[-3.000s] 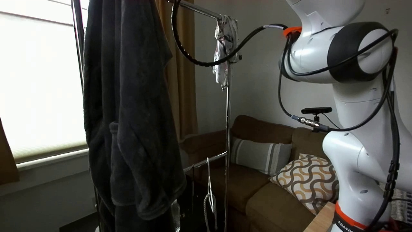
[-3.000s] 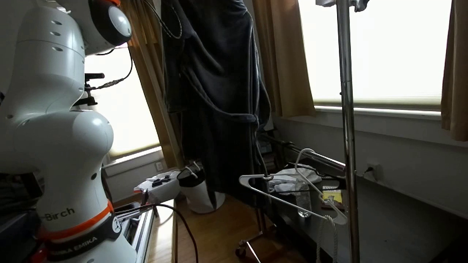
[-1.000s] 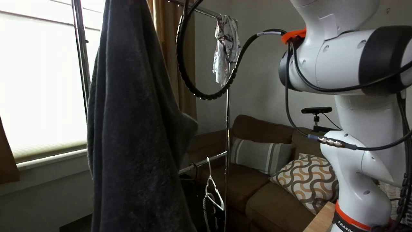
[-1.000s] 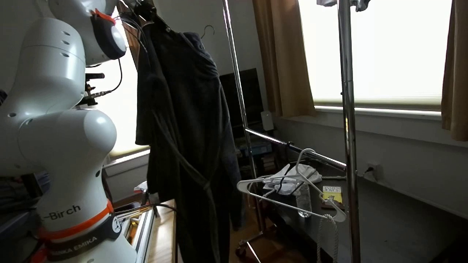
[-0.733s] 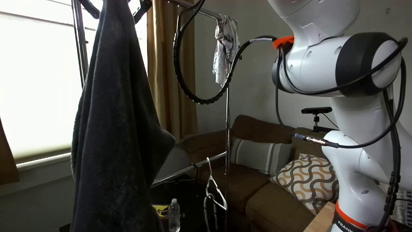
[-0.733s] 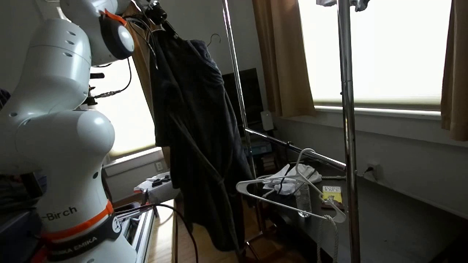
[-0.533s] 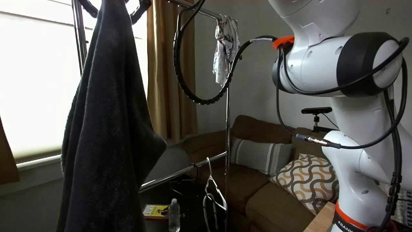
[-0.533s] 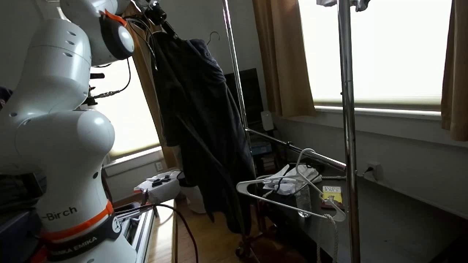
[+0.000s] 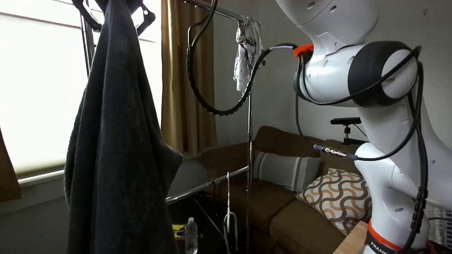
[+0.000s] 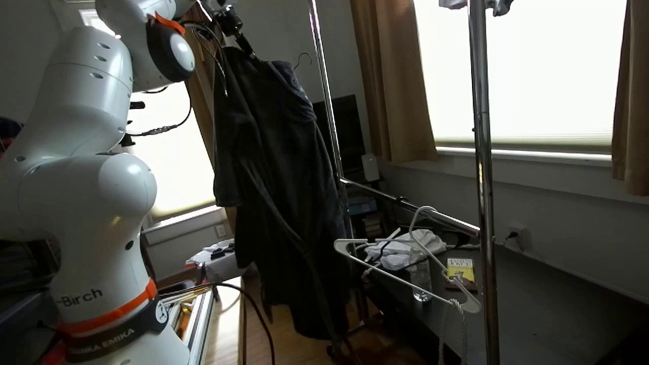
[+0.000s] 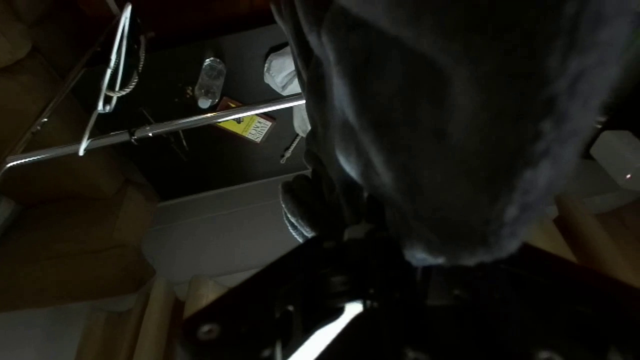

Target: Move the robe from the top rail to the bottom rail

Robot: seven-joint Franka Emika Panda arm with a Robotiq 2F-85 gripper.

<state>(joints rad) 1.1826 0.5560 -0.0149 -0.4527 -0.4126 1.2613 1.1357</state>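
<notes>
The gripper (image 10: 251, 50) is clamped on the charcoal robe (image 10: 284, 167) near one shoulder (its fingertips are buried in fabric, though black linkages show to either side), and the whole garment hangs from it at a slant. At the collar a hanger hook (image 10: 303, 58) stands free in the air, just beside an upright chrome pole (image 10: 323, 76). Three seconds ago, in that exterior view, the robe ran out of the top of the frame; now collar and shoulders show.

Since half a second ago the gripper has come a little lower in both exterior views, and the robe now covers part of the yellow book (image 9: 179, 231) near the water bottle (image 9: 191, 236) on the black bench (image 10: 547, 304).

In an exterior view the top rail (image 9: 227, 13) shows to one side of the robe, while the bottom rail (image 9: 190, 191) passes out of sight behind it, as in the wrist view; whether cloth and metal touch I cannot tell. The white plastic hanger (image 9: 228, 197) on that lower bar has turned from an open triangle to nearly edge-on, a rope (image 10: 465, 332) hanging with it. The whitish-grey cloth (image 9: 249, 46) remains draped at the top rail's end.
</notes>
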